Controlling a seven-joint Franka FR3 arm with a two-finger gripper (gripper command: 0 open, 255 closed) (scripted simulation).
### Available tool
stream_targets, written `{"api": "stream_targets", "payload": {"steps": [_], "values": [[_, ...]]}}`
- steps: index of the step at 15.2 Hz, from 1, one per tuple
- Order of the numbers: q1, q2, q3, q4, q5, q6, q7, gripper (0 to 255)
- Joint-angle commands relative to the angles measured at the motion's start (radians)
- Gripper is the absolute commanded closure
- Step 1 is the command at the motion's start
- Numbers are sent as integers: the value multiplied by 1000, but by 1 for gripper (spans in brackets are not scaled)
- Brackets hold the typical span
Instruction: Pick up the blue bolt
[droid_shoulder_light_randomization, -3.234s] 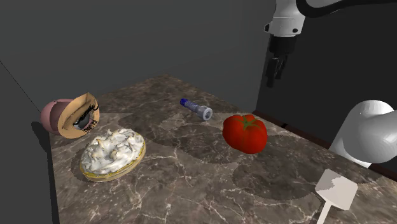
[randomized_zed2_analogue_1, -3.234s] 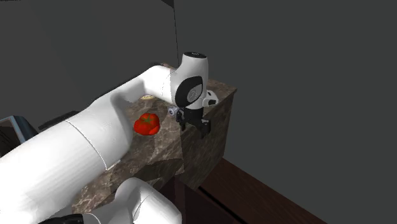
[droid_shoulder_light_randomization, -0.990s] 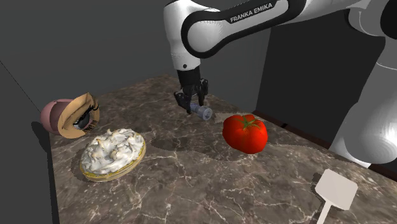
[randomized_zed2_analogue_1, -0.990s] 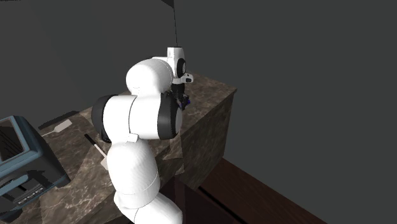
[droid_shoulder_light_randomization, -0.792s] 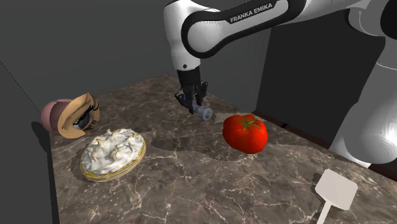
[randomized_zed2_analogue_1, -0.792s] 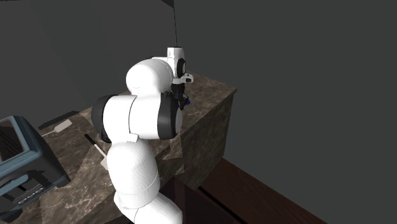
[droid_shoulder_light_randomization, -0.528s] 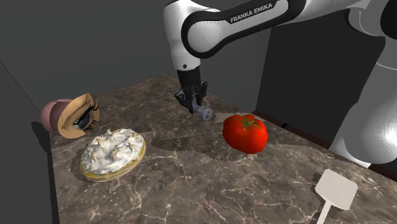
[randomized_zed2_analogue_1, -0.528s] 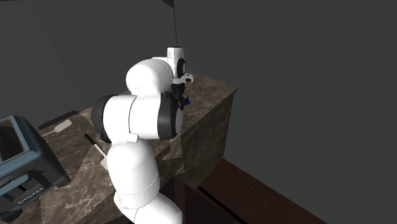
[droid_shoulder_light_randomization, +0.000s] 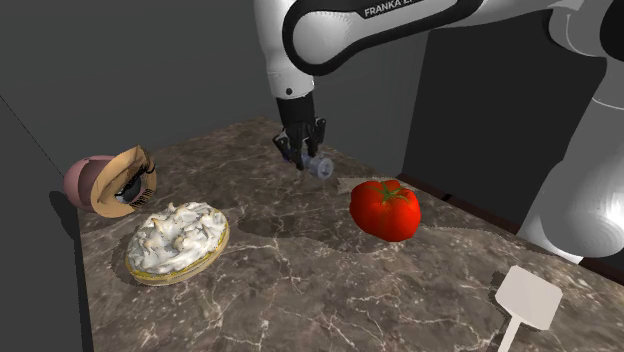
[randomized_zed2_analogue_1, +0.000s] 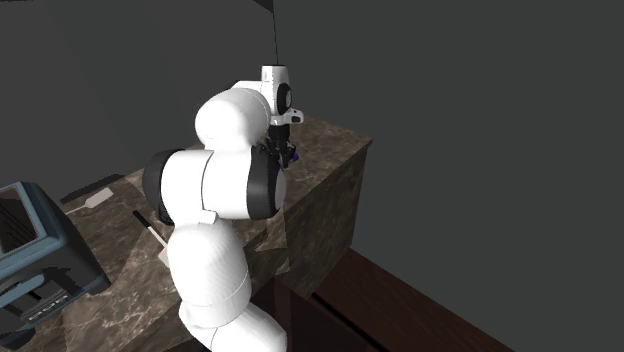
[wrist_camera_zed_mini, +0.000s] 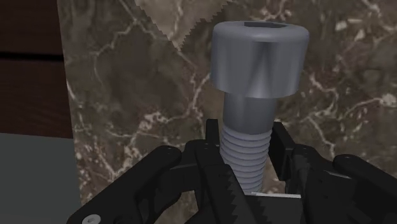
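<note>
1. The gripper (droid_shoulder_light_randomization: 303, 155) pinches the bolt (droid_shoulder_light_randomization: 320, 167) by its threaded shank, with its black fingers (wrist_camera_zed_mini: 184, 168) pressed to either side.
2. The grey-blue bolt juts head-first from the fingers, near the back edge of the marble tabletop (droid_shoulder_light_randomization: 300, 290).
3. A red tomato (droid_shoulder_light_randomization: 385, 208) sits farther along that edge.
4. A meringue pie (droid_shoulder_light_randomization: 177, 240) lies well apart, toward the opposite edge.

Grey-blue bolt (wrist_camera_zed_mini: 259, 60), black hand (droid_shoulder_light_randomization: 304, 156), brown white-veined marble counter (droid_shoulder_light_randomization: 300, 290), red tomato (droid_shoulder_light_randomization: 385, 210), cream-white pie (droid_shoulder_light_randomization: 178, 238)
</note>
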Motion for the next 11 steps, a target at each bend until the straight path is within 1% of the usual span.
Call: {"api": "stream_targets", "payload": {"steps": [1, 9, 11], "values": [[0, -1, 0, 28, 0, -29, -2, 255], [2, 8, 2, 146, -3, -139, 0, 255], [2, 8, 2, 149, -3, -142, 0, 255]]}}
